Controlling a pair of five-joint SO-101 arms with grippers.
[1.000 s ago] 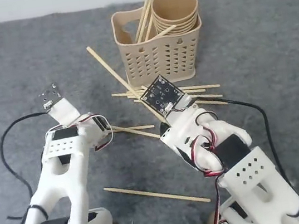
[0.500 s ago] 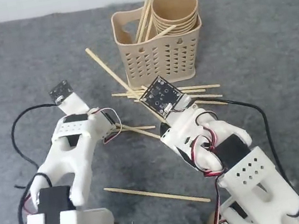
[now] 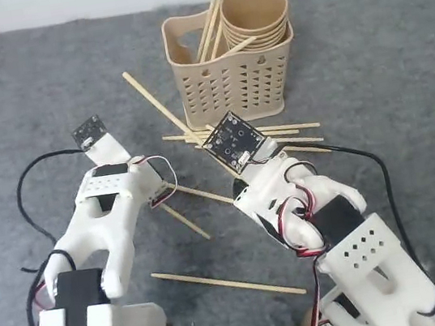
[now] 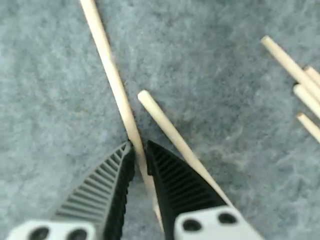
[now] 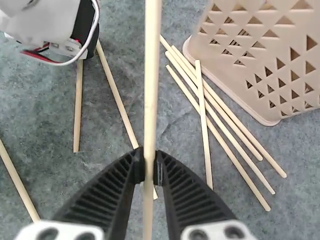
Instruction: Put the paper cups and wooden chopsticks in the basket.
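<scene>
My right gripper (image 5: pixel 149 152) is shut on a long wooden chopstick (image 5: pixel 152 60), which in the high view slants from the gripper up toward the basket's left side (image 3: pixel 158 105). My left gripper (image 4: pixel 137 145) is shut on another chopstick (image 4: pixel 112 75) lying on the grey mat, and a second chopstick (image 4: pixel 165 125) runs beside one finger. The beige basket (image 3: pixel 231 87) at the back holds a stack of paper cups (image 3: pixel 254 10) and several chopsticks (image 3: pixel 211 12). More chopsticks (image 3: pixel 287 132) lie fanned in front of the basket.
A single chopstick (image 3: pixel 227 283) lies near the front between the two arms. The left arm (image 3: pixel 110 212) and right arm (image 3: pixel 306 207) stand close together. The basket's wall (image 5: pixel 260 50) is just beyond the loose chopsticks (image 5: pixel 220 130).
The left arm swung in toward the centre and lowered onto the chopsticks. One chopstick beside it has turned and now angles toward the front. The right arm held still.
</scene>
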